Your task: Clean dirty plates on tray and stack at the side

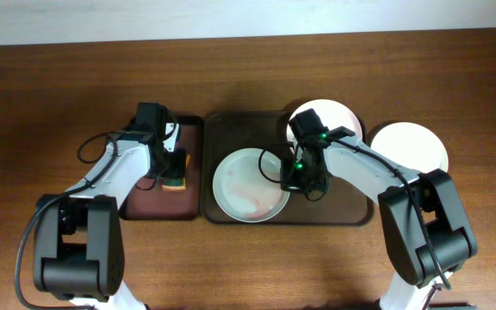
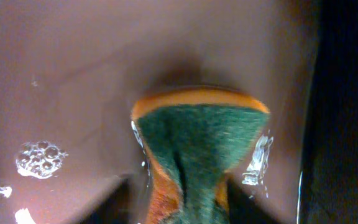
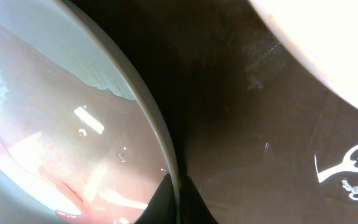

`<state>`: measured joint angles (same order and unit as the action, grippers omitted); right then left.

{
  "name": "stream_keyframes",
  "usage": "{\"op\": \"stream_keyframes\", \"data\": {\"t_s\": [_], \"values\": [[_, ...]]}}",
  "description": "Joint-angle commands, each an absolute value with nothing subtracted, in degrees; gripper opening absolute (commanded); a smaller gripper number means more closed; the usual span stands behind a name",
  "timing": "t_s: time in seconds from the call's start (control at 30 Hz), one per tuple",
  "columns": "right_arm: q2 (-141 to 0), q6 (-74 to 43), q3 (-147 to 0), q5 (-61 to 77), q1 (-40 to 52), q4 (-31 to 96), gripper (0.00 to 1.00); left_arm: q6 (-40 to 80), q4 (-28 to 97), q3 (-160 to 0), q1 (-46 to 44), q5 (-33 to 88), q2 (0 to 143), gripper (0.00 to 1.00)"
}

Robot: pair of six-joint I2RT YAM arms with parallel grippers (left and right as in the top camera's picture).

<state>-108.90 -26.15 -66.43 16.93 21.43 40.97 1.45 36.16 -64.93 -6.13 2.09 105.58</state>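
On the maroon tray (image 1: 158, 208) we see the left fingers (image 1: 173, 169) squeezed onto a green-and-orange sponge (image 2: 197, 137). On the dark brown tray (image 1: 343, 205) the right fingers (image 1: 293, 182) are clamped on the right rim of the smeared plate (image 1: 246, 185). A second plate (image 1: 338, 116) lies at that tray's far right corner, and a third plate (image 1: 412, 146) rests on the worktop (image 1: 58, 86) just beside it.

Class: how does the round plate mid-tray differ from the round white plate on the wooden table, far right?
The smeared pale round plate lies on the dark brown rectangular tray, streaked pink; the plain white round plate lies on the wooden table, looking clean. Both lie flat.
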Motion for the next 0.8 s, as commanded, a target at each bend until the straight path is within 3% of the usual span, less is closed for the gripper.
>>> {"op": "stream_keyframes", "data": {"t_s": [0.0, 0.07, 0.1, 0.17, 0.23, 0.3, 0.33, 0.37, 0.53, 0.63, 0.73, 0.77], "values": [[-108.14, -25.8, -65.6, 14.74, 21.74, 41.58, 0.04, 0.8, 34.26, -64.6, -5.96, -1.34, 106.85, 0.7], [-108.14, -25.8, -65.6, 14.74, 21.74, 41.58, 0.04, 0.82, 32.6, -64.6, -6.0, -1.28, 107.79, 0.7], [-108.14, -25.8, -65.6, 14.74, 21.74, 41.58, 0.04, 0.8, 31.62, -64.58, -6.02, -0.97, 108.88, 0.63], [-108.14, -25.8, -65.6, 14.74, 21.74, 41.58, 0.04, 0.8, 29.93, -64.58, -6.0, 2.83, 109.16, 0.36], [-108.14, -25.8, -65.6, 14.74, 21.74, 41.63, 0.04, 0.8, 28.05, -64.6, -6.0, 6.7, 109.16, 0.0], [-108.14, -25.78, -65.6, 14.76, 21.74, 41.67, 0.04, 0.8, 28.49, -65.45, -5.98, 6.52, 108.86, 0.0], [-108.14, -25.8, -65.6, 14.76, 21.74, 41.67, 0.04, 0.78, 29.34, -67.02, -5.93, 6.04, 108.38, 0.07], [-108.14, -25.8, -65.6, 14.76, 21.74, 41.65, 0.04, 0.78, 30.76, -67.72, -5.93, 6.02, 107.9, 0.59], [-108.14, -25.8, -65.6, 14.76, 21.74, 41.63, 0.04, 0.8, 39.4, -66.83, -7.27, 6.22, 107.98, 0.56], [-108.14, -25.8, -65.6, 14.76, 21.74, 41.82, 0.04, 0.78, 40.84, -66.59, -7.35, 4.71, 107.98, 0.0], [-108.14, -25.8, -65.6, 14.76, 21.74, 41.85, 0.04, 0.78, 42.13, -68.6, -7.35, -2.68, 106.32, 0.0], [-108.14, -25.8, -65.6, 14.76, 21.74, 41.82, 0.04, 0.8, 42.28, -69.87, -7.35, -2.79, 105.34, 0.34]]}}
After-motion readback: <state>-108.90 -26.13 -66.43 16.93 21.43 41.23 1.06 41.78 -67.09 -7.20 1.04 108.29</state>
